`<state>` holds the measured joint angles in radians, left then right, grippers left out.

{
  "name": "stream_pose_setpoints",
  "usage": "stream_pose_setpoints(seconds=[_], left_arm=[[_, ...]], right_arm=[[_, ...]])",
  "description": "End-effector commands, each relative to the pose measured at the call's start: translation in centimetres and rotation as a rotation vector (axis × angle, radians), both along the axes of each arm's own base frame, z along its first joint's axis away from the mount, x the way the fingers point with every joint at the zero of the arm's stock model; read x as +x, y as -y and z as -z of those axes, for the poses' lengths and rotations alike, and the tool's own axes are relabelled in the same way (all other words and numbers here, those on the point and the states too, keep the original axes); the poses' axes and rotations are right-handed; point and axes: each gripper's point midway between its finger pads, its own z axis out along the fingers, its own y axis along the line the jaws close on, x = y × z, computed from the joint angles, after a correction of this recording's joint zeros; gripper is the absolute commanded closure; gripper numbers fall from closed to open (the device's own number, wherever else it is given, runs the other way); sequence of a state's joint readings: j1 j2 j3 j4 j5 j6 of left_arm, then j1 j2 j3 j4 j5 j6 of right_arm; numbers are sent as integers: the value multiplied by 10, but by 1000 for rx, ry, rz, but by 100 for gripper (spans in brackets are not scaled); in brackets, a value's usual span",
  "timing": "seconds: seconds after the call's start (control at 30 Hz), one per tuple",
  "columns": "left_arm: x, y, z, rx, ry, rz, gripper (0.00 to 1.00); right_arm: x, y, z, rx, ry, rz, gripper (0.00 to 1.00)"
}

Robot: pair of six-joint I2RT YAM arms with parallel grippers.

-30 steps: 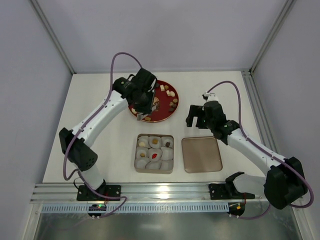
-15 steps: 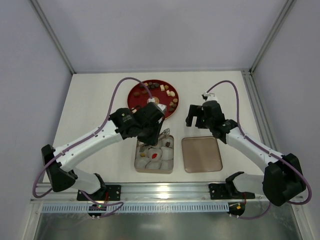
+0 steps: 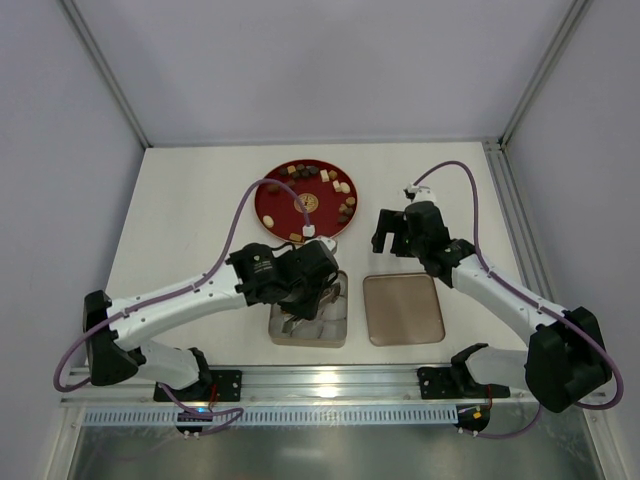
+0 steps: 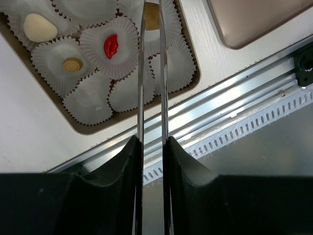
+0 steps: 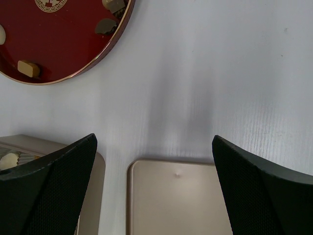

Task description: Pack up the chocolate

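Left wrist alone shows left pincer nipping a tan chocolate above the tray; right pincer gapes wide.

Plate deep red, thin gold rim, gold patterned emblem at centre. Chocolates on it dark brown, tan, cream. Tray pale gold; paper cups white, pleated. Red chocolate and cream chocolate in cups; tan chocolate between my silver left fingers. Lid matte champagne. Table white. My left arm and right arm white with black joints, cables purple.
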<state>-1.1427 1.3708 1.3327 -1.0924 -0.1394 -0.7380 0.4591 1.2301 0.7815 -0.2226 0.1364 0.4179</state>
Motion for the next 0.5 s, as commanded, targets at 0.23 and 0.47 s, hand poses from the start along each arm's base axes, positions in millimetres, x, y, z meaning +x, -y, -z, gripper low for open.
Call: stream_pose_setpoints(seconds=[0.23, 0.47], left_arm=[[-10, 6, -3, -50, 37, -23, 70], [-13, 9, 4, -56, 26, -22, 68]], right_arm=[[7, -3, -24, 31, 64, 15, 0], [6, -4, -23, 39, 63, 13, 0]])
